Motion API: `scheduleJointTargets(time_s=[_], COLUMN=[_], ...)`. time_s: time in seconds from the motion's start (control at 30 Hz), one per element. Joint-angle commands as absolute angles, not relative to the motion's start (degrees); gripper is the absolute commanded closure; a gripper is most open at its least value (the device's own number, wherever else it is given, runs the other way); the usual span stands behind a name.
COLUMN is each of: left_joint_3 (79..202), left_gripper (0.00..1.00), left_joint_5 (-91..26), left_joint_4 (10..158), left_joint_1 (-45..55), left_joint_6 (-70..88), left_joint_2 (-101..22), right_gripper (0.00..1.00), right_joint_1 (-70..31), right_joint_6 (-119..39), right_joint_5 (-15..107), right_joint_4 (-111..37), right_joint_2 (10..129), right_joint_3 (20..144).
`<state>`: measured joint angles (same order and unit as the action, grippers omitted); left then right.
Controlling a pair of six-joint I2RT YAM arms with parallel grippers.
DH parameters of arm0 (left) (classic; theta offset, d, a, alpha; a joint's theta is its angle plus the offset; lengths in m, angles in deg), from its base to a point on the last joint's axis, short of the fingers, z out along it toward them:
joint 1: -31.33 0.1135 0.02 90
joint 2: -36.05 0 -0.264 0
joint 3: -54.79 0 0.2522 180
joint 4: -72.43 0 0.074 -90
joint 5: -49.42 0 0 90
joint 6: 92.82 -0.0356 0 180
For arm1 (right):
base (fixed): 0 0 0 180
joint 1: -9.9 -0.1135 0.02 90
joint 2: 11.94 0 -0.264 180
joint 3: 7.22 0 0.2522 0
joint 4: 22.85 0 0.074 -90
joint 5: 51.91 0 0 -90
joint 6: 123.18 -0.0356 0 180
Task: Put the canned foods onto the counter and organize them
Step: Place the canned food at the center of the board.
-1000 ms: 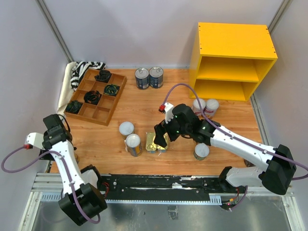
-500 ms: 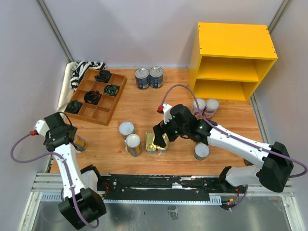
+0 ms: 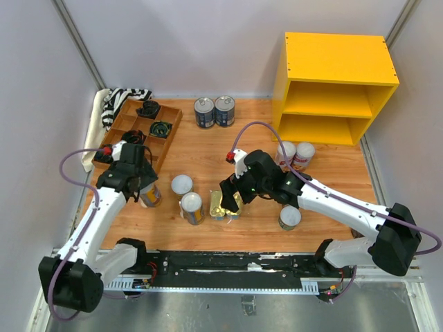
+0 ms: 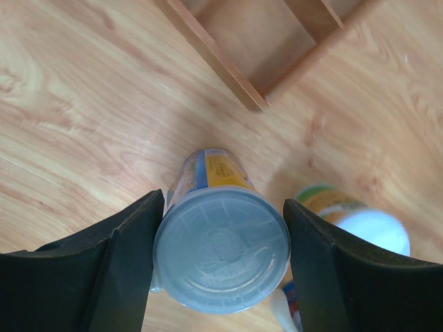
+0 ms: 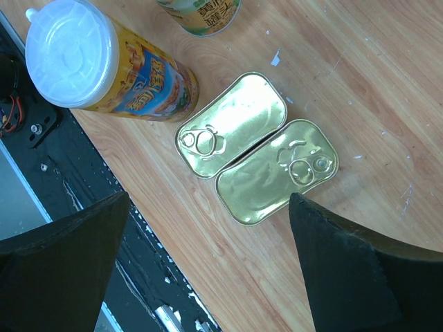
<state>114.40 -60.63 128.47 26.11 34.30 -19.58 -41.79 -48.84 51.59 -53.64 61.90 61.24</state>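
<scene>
**Ana:** Pincer on the left, what does it have?

**Ben:** It is clamped on a tall can, one finger on each flank just under the white lid. Gripping across the round body, I judge, lets the can travel standing up.

**Ana:** Which way does the can point?

**Ben:** Its long axis is roughly vertical, with the lid facing the wrist camera. The yellow label shows toward the top of that frame. In the overhead view it is left of centre, near the brown tray. I cannot tell whether its base touches the tabletop.

**Ana:** And the right pincer?

**Ben:** Its fingers are spread wide apart and hold nothing. It hovers over two flat gold tins lying tops up and touching side by side. Their long axes run from lower left to upper right of that wrist frame, and the pull rings sit at opposite ends. The wide spread probably readies it for a flat tin, though the tins being pressed together could hinder taking just one.

**Ana:** Where should everything go?

**Ben:** Onto the counter, the wooden surface in the overhead frame. It is beneath both arms, and tins already stand on it.
</scene>
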Motion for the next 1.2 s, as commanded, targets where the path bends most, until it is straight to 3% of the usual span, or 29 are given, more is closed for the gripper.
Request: scheduleJointTargets(time_s=[0.0,0.23,0.57,0.67,0.73,0.8,0.83,0.87,1.17], left_joint_3=[118.3,120.1,118.5,117.8,117.3,117.4,117.7,118.3,134.3], left_gripper=[0.86,0.86,0.84,0.79,0.72,0.53,0.16,0.02,0.00], left_joint_5=[-64.0,-65.2,-52.7,-51.5,-51.0,-51.6,-51.8,-52.0,-61.7], left_joint_4=[132.5,136.7,135.9,136.0,135.5,134.7,134.0,133.3,134.0], left_joint_1=[15.4,1.6,0.5,0.4,0.4,0.4,0.4,0.4,0.4], left_joint_6=[35.7,37.9,35.5,34.0,32.7,31.8,31.2,30.4,19.3], left_joint_2=[-22.4,-28.5,-25.3,-25.3,-25.5,-25.6,-25.5,-25.4,-27.8], right_gripper=[0.01,0.01,0.01,0.01,0.01,0.01,0.01,0.01,0.01], right_joint_1=[-41.3,-41.3,-41.3,-41.3,-41.3,-41.3,-41.3,-41.3,-40.9], right_joint_6=[-48.6,-47.9,-47.7,-47.7,-47.6,-47.6,-47.5,-47.3,-47.2], right_joint_5=[50.6,49.5,49.3,49.3,49.3,49.4,49.5,49.5,50.6], right_joint_4=[-53.9,-53.9,-53.8,-53.9,-53.9,-53.9,-53.9,-54.0,-54.2], right_joint_2=[62.4,62.2,63.2,63.6,63.8,64.1,64.2,64.2,64.3], right_joint_3=[62.7,62.5,62.8,62.9,63.1,63.3,63.4,63.5,67.1])
